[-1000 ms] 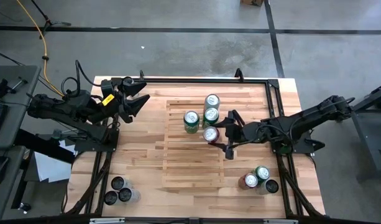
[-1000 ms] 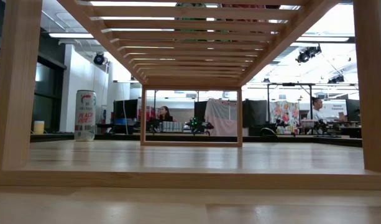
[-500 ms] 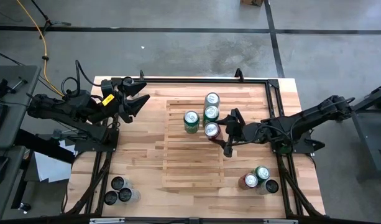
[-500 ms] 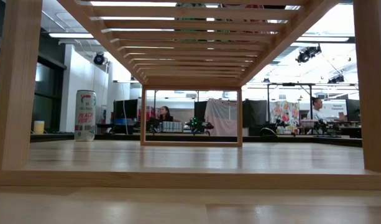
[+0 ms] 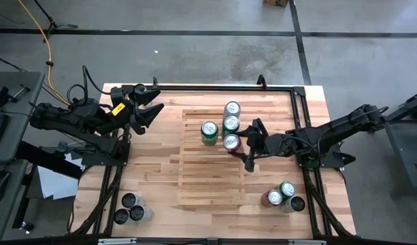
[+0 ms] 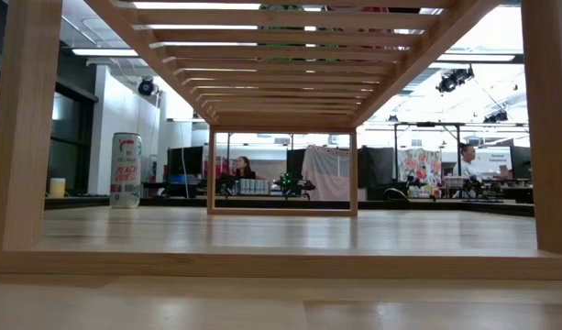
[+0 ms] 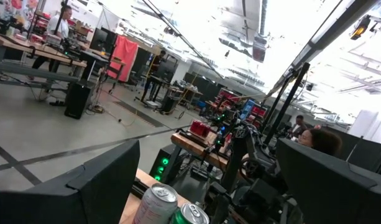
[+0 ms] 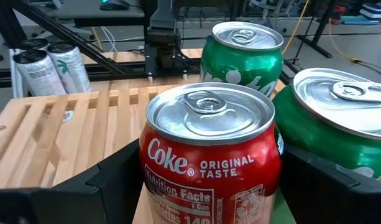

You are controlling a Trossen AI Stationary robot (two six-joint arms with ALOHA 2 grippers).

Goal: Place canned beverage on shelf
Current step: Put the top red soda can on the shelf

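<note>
We have the red Coke can [image 8: 210, 152] standing upright on the shelf [image 5: 194, 170], just beside two green cans [image 5: 209, 133] and a silver one. Our right hand [image 5: 239, 145] sits with fingers spread either side of it; we cannot tell if they press it. Release and retreat remain. Our left hand [image 5: 154, 112] waits spread at the bench's [image 5: 147, 170] far corner. More cans [image 5: 281, 194] stand on the bench.

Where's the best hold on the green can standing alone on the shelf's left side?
Grip the green can across its round side wall, mid-height, approaching from the shelf's open left: it stands upright, and the other cans crowd its right. The left claw is open.
</note>
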